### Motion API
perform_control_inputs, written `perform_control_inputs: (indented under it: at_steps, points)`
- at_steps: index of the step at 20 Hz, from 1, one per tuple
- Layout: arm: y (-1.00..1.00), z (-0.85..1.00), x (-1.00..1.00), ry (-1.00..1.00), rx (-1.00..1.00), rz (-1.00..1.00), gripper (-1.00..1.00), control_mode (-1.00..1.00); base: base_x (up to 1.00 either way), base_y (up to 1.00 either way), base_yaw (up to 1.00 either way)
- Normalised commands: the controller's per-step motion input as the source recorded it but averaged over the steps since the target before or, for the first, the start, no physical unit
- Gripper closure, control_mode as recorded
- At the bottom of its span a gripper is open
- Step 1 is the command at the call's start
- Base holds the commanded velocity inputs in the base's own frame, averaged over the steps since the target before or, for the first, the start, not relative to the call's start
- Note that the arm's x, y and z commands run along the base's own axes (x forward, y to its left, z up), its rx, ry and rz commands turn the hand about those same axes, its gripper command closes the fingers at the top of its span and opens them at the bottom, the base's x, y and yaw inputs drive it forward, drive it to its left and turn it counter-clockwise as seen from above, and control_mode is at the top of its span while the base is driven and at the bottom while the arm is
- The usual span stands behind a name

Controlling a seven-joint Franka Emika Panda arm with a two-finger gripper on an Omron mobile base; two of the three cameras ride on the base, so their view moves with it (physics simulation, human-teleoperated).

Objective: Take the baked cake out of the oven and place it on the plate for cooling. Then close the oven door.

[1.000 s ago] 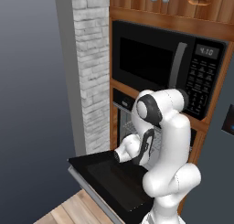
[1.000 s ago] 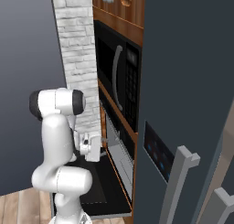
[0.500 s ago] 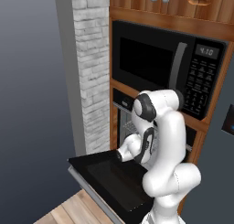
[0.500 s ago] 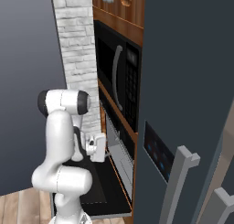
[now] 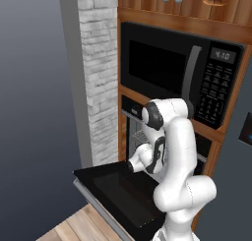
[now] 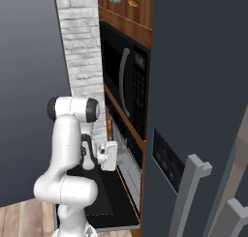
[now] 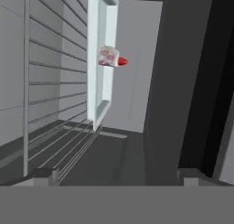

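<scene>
the gripper (image 7: 117, 173) looks into the oven (image 7: 151, 81) with its two dark fingertips (image 7: 43, 173) spread wide at 6 o'clock in the hand view, nothing between them. just past them the wire racks (image 7: 55, 95) run away as long parallel lines from 7 o'clock toward 11 o'clock. farther in, at about 12 o'clock, a small pale cake (image 7: 109, 56) with a red end pointing toward 3 o'clock rests against a light tray (image 7: 101, 58) whose long axis runs top to bottom in this rolled view; the cake's own long axis lies across that of the tray. in the left base view the oven door (image 5: 123, 191) lies flat and open toward 7 o'clock, its long edge running from 9 o'clock toward 5 o'clock, with the white arm bent over it and the hand at the oven mouth. above sits the microwave (image 5: 177, 75). the right base view shows the hand (image 6: 107, 155) side-on at the opening, and a grey fridge handle (image 6: 189, 192) at 4 o'clock that the left view lacks.
</scene>
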Motion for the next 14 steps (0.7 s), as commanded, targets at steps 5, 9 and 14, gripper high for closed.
perform_control_inputs:
  at_steps: [5, 9, 14]
  points:
    - [-0.14, -0.34, 0.42, 0.0, 0.0, 0.0, -1.0, -1.0, 0.0, 0.0, 0.0]
    - [-0.13, -0.41, 0.47, 0.02, 0.0, 0.0, -1.0, -1.0, 0.0, 0.0, 0.0]
    - [-0.11, -0.46, 0.46, 0.04, 0.0, 0.0, -1.0, -1.0, 0.0, 0.0, 0.0]
